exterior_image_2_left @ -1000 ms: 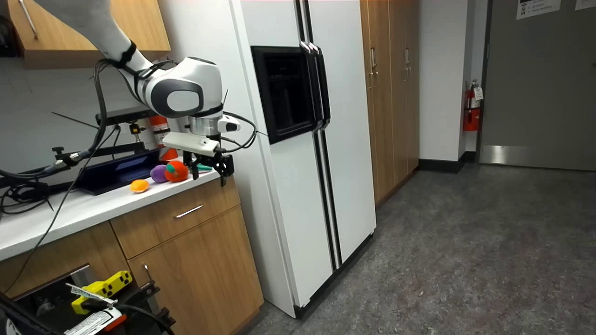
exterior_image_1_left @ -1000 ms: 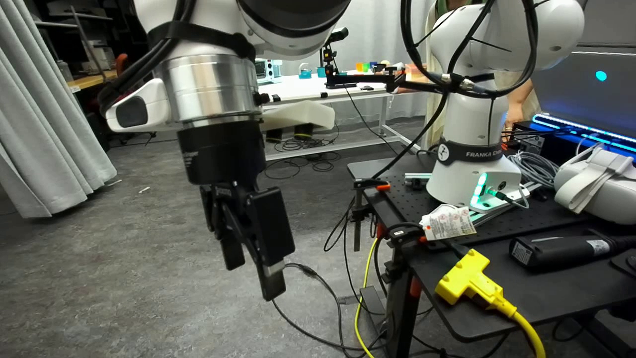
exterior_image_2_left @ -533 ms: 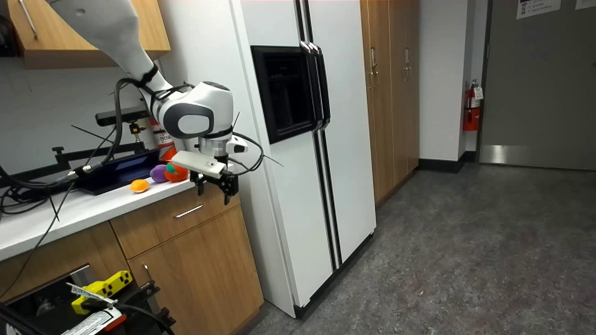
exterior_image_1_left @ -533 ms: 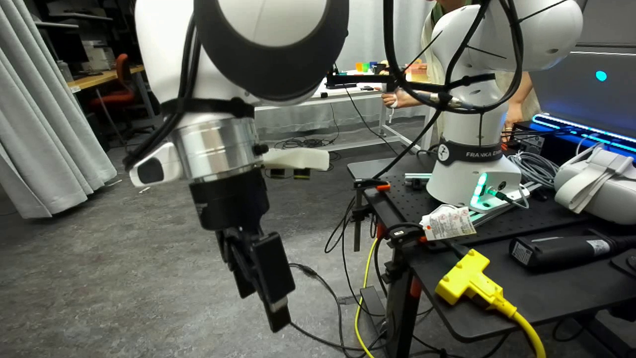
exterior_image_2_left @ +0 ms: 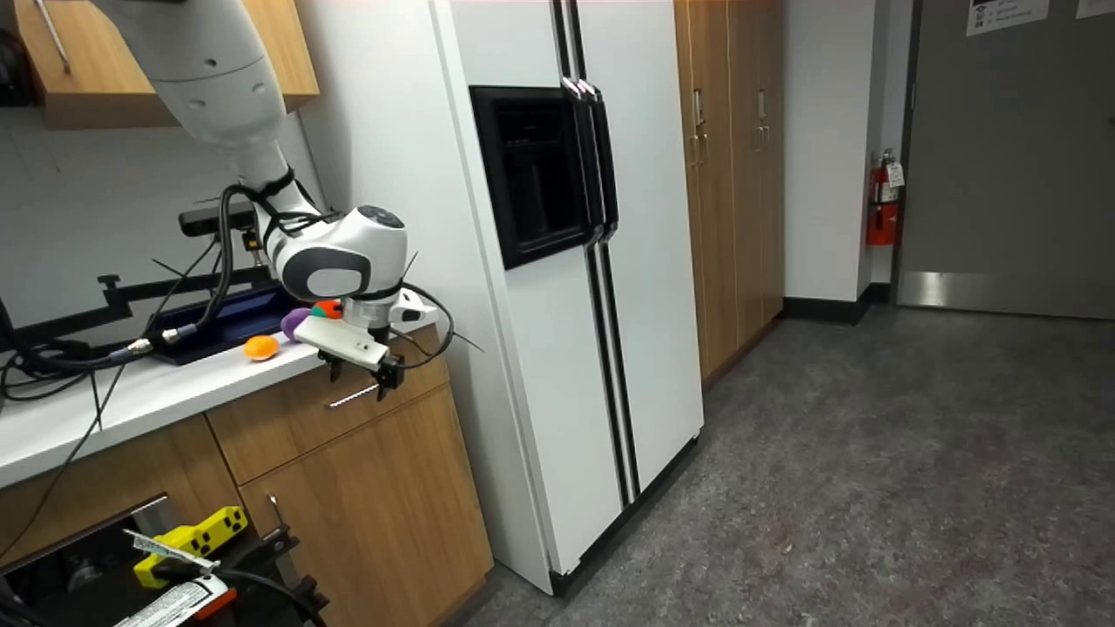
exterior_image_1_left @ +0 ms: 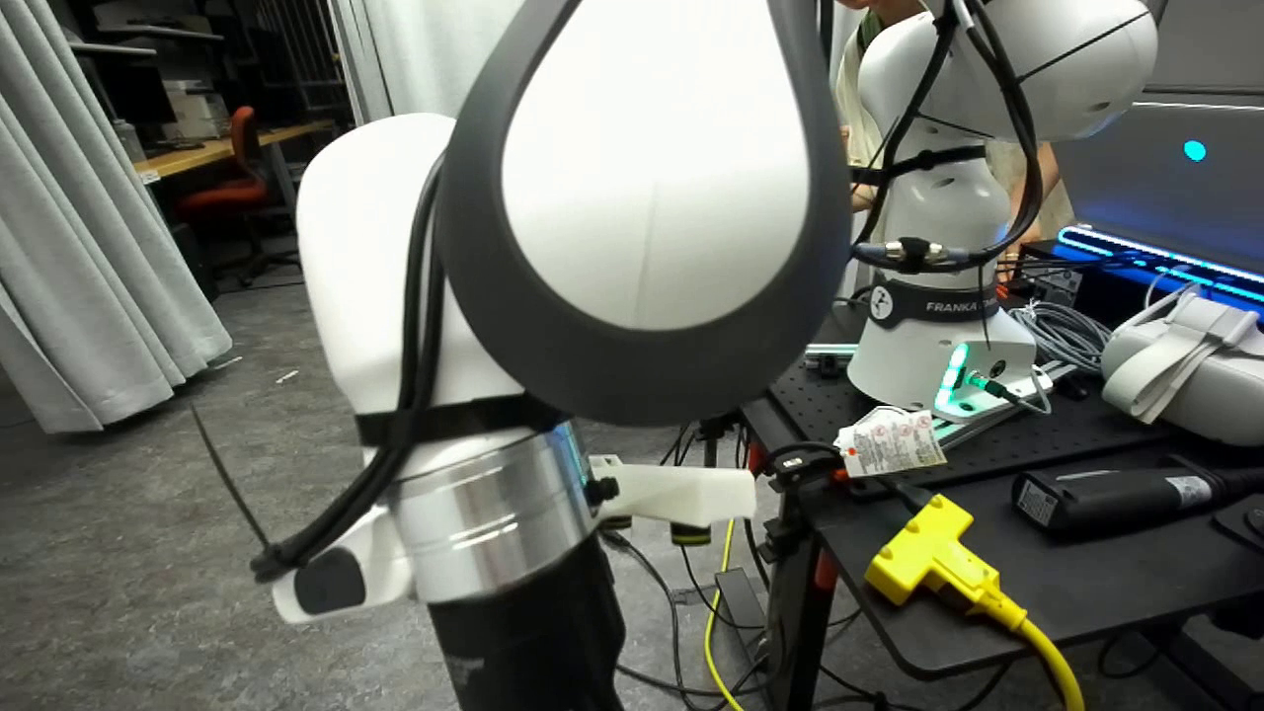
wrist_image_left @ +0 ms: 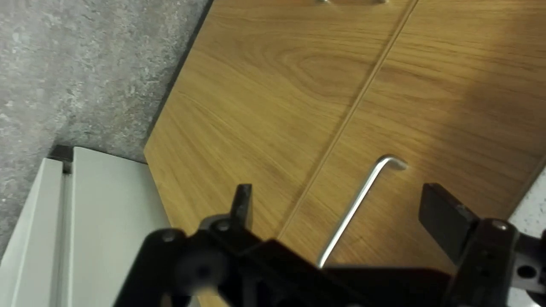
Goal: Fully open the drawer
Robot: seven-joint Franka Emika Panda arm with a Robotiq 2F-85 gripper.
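While the gripper [wrist_image_left: 337, 196] stands with its jaws spread wide, its fingers [wrist_image_left: 447, 224] well apart in the wrist view, the handle [wrist_image_left: 361, 199] shows between them. It is a slim silver bar slanting across the gap, its near end hidden behind the gripper's dark body; whether it lies level with the fingers or beyond them cannot be told. Facing the jaws is the drawer [wrist_image_left: 465, 128], closed, its wood front flush with the door [wrist_image_left: 273, 106] that begins across a seam, up and left of the jaws. To their right shows a strip of pale counter [wrist_image_left: 528, 213]; to their left, past the finger, stands the fridge [wrist_image_left: 111, 213], and floor [wrist_image_left: 85, 76] fills the far corner beyond the door.

In an exterior view the jaws hang in front of the drawer, covering part of it, the handle showing between and below them and the arm [exterior_image_2_left: 361, 239] above. On the counter, behind the jaws, sit a purple thing [exterior_image_2_left: 293, 322] and, partly hidden by the arm, a red one [exterior_image_2_left: 329, 308]; left of those lies an orange thing [exterior_image_2_left: 261, 348]. Well away from the jaws, a yellow plug [exterior_image_1_left: 913, 568] shows in both exterior views.
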